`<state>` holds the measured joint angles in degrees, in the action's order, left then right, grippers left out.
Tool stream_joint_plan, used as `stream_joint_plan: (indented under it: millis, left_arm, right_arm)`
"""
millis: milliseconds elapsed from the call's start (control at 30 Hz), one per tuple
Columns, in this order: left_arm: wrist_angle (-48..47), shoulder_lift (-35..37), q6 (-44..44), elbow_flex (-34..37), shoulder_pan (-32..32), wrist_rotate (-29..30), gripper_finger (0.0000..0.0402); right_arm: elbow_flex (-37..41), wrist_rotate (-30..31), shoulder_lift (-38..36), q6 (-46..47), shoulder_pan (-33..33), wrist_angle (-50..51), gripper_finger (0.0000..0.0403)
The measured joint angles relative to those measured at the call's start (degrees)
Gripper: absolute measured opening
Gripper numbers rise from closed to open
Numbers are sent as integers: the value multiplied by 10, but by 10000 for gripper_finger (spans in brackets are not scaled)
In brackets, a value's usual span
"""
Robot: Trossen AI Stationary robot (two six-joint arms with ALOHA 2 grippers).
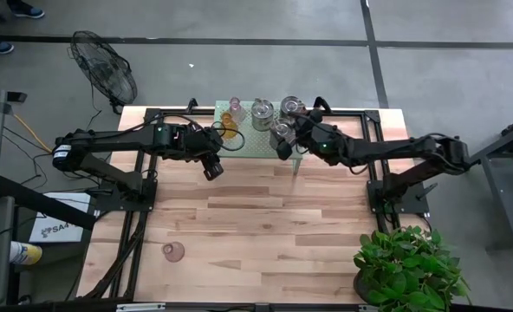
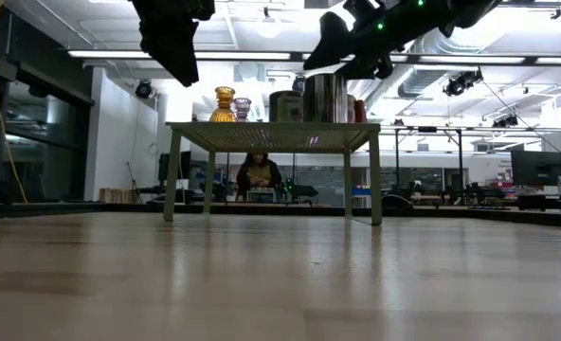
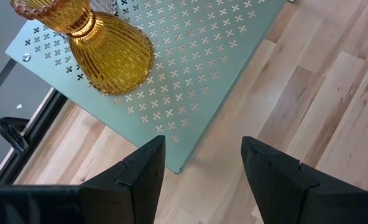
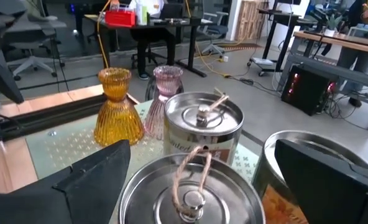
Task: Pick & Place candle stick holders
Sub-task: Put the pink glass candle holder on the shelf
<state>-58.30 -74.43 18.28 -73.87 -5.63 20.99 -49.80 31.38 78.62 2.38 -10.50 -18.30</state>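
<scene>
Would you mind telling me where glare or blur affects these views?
Low view: bright ceiling lights leave the stand backlit. Right wrist view: the nearest silvery holder is soft, the amber holder sharper. Left wrist view: crisp, no glare on the amber glass.

Open workshop with a grey concrete floor (image 1: pixel 265 22).
A black round floor fan (image 1: pixel 105 68) stands beyond the pale wooden plank worktop (image 1: pixel 265 217); long ceiling strip lights (image 2: pixel 167 54) glow over distant black desks (image 4: pixel 153 28).
</scene>
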Motion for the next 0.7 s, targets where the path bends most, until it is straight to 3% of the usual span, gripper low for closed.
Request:
stream_joint_plan:
  millis: [467,700]
  left_arm:
    - [3,0,0,0,0,0,205]
    - [16,0,0,0,0,0,205]
  right_arm:
    - [0,1,-74,-12,0,7,393]
    - [0,-8,-144,-11,0,71,391]
